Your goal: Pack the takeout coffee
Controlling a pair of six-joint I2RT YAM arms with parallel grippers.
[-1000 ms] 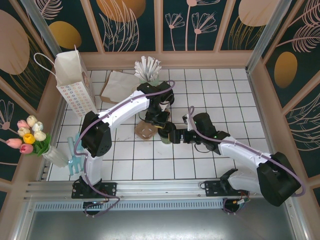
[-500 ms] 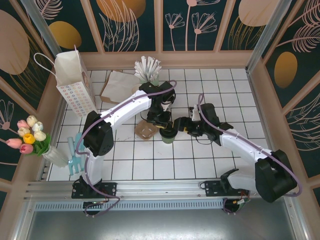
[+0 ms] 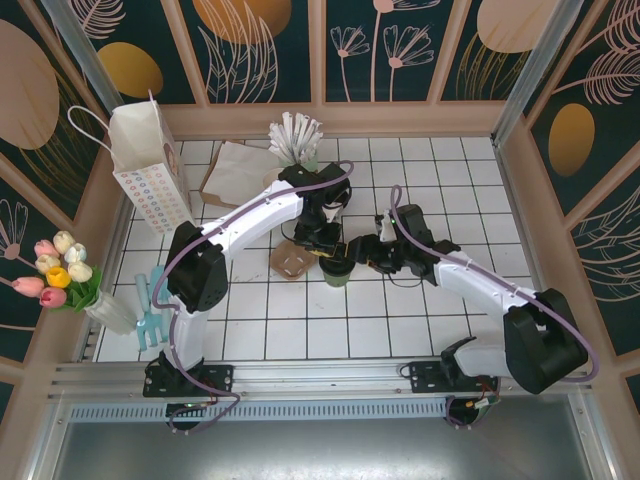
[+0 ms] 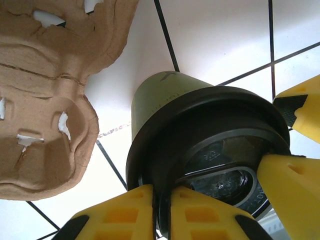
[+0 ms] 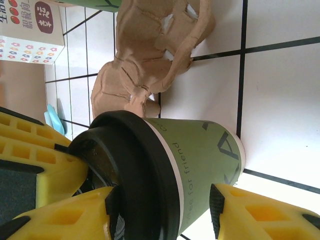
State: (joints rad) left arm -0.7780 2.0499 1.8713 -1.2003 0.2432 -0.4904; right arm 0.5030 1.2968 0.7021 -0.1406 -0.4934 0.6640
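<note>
The takeout coffee, a small green paper cup with a black lid, stands upright on the white tiles mid-table. In the left wrist view, my left gripper is shut on the lid's rim from above, and the cup's green wall shows below it. It sits right over the cup in the top view. My right gripper comes in from the cup's right. It is open in the right wrist view, its fingers straddling the cup without clearly touching it.
The brown pulp carrier lies just left of the cup. The white paper bag stands at the far left. A mint holder of straws and a flat brown bag are at the back. Tulips stand at the left edge.
My right gripper has shifted slightly toward the back of the table beside the cup, and the right arm's elbow has swung farther back. The left gripper and the cup have stayed put.
</note>
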